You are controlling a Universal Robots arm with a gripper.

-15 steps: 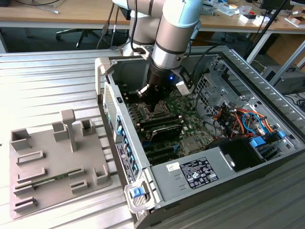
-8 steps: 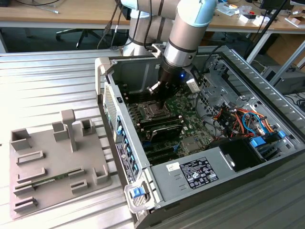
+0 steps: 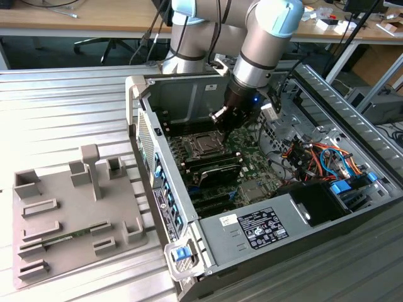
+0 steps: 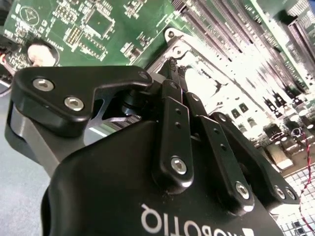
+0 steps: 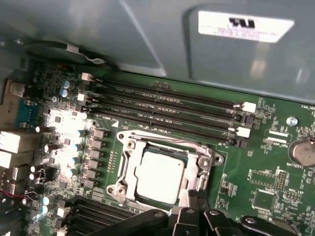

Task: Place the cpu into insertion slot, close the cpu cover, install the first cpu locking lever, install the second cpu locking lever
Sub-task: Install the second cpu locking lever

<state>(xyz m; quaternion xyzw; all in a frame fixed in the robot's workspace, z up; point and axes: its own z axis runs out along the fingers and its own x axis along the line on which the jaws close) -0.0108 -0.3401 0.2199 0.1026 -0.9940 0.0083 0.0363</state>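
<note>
The cpu (image 5: 160,176) lies flat in its slot on the green motherboard (image 5: 266,177), its dull silver top showing through the window of the cpu cover (image 5: 129,164). The cover is down around it. A thin wire locking lever (image 5: 162,140) runs along the cover's edge nearest the memory slots. My gripper (image 5: 195,195) is shut, its black fingertips pressed together at one corner of the socket, right beside the cover. In the exterior view the gripper (image 3: 220,117) hangs inside the open computer case just above the socket (image 3: 204,146). In the second wrist view the fingers (image 4: 173,105) point down at the socket's bright metal corner.
Long black memory slots (image 5: 167,105) run beside the socket. The case wall (image 3: 182,94) stands close behind the arm. Coloured cables (image 3: 315,157) and a power supply (image 3: 264,229) lie toward the exterior view's right. A grey parts tray (image 3: 69,214) sits outside the case on the exterior view's left.
</note>
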